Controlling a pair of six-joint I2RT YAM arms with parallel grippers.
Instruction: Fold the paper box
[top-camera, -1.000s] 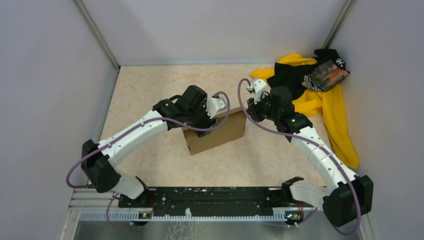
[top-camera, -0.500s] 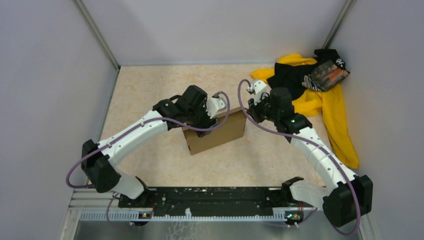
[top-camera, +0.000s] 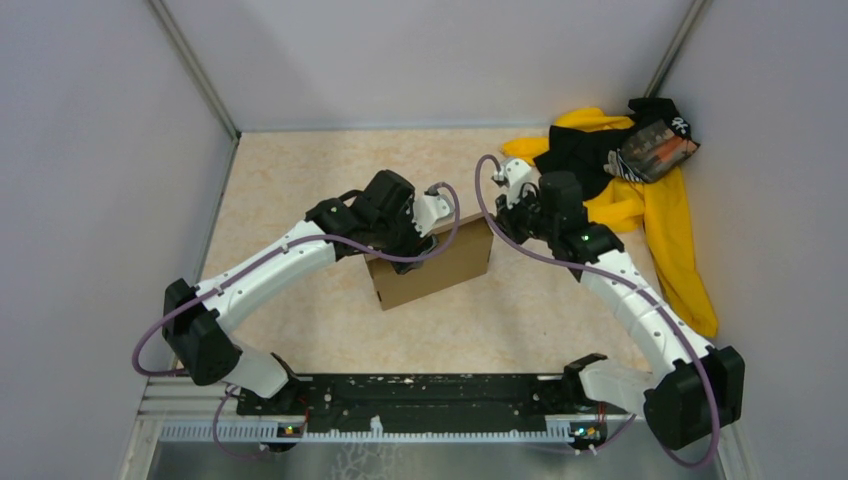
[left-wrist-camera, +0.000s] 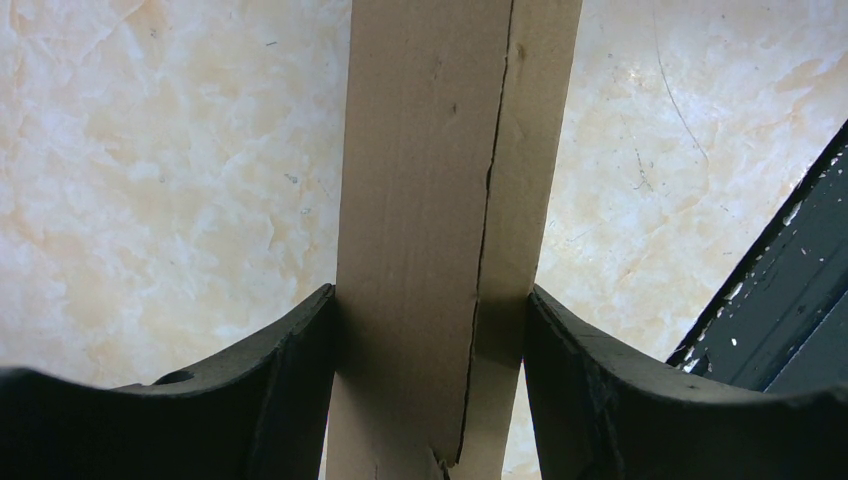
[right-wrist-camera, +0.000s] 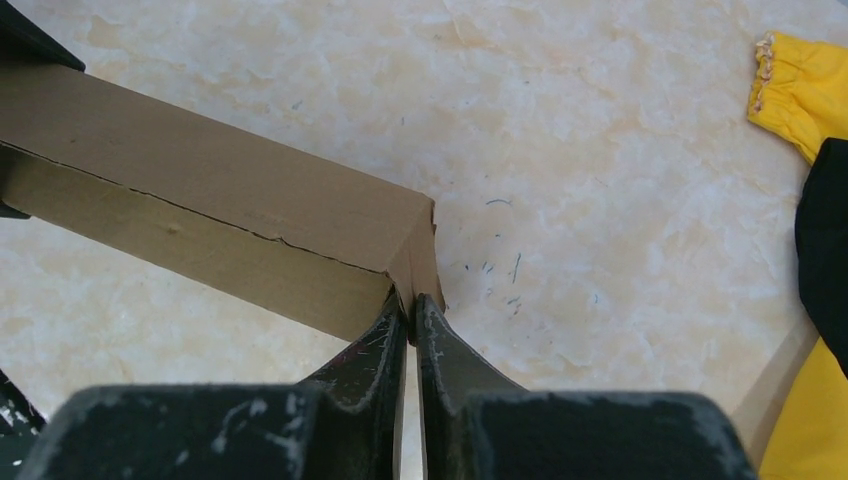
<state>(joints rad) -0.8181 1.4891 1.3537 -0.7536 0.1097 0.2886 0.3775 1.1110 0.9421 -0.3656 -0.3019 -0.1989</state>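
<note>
The paper box (top-camera: 440, 265) is plain brown cardboard, standing on its long edge mid-table. My left gripper (top-camera: 418, 238) comes down over the box's left end. In the left wrist view the box (left-wrist-camera: 420, 150) runs up between the jaws, and both fingers (left-wrist-camera: 290, 350) press on its two faces, so this gripper (left-wrist-camera: 430, 300) is shut on it. A seam runs along the top face. My right gripper (top-camera: 497, 222) is at the box's right end. There the box (right-wrist-camera: 200, 170) ends at the fingertips, and the gripper (right-wrist-camera: 412, 300) is pinched shut on the edge of the end flap.
A yellow-and-black cloth pile (top-camera: 640, 190) with a dark packet (top-camera: 655, 150) on it fills the back right corner; its yellow edge (right-wrist-camera: 800, 90) shows in the right wrist view. Grey walls close three sides. The black base rail (top-camera: 420, 395) runs along the near edge.
The right wrist has shifted slightly at the box's right end. The left arm and the box have stayed where they were.
</note>
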